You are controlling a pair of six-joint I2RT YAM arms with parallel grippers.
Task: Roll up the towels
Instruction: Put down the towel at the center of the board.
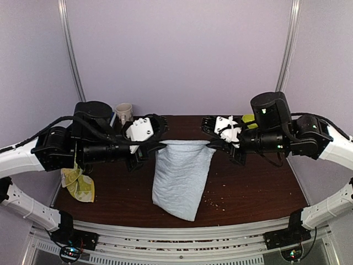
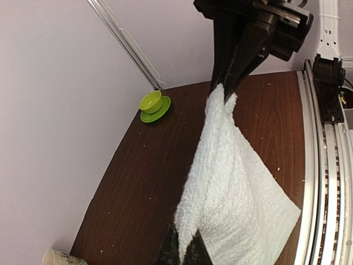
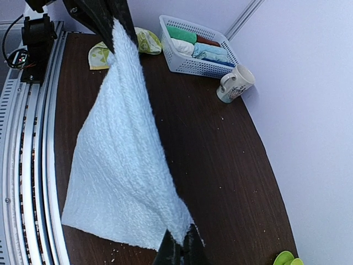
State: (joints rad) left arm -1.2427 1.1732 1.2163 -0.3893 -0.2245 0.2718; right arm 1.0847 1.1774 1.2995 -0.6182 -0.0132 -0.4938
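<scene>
The pale blue towel [image 1: 179,179] is hanging stretched between the two pincers, one top corner in each. The left pincer [image 1: 160,145] is pinching the towel's left corner with its jaws closed on the cloth, and the right pincer [image 1: 212,144] is clamping the opposite corner the same way. The towel's top edge is running nearly level between them, and its lower part is draping down and hanging free above the dark wood-grain desk [image 1: 248,182]. The cloth is showing a nubby terry texture and is tapering towards its lowest corner.

A second towel, the yellow-green towel [image 1: 78,185] with white print, is lying crumpled at the desk's left edge, well apart from both pincers. One white slatted plastic basket [image 3: 204,66] is holding several rolled cloths beside one pale patterned mug [image 3: 234,85]. One green cup [image 2: 151,101] is sitting on a matching saucer at the far right corner. Pale crumbs are dotting the desk.
</scene>
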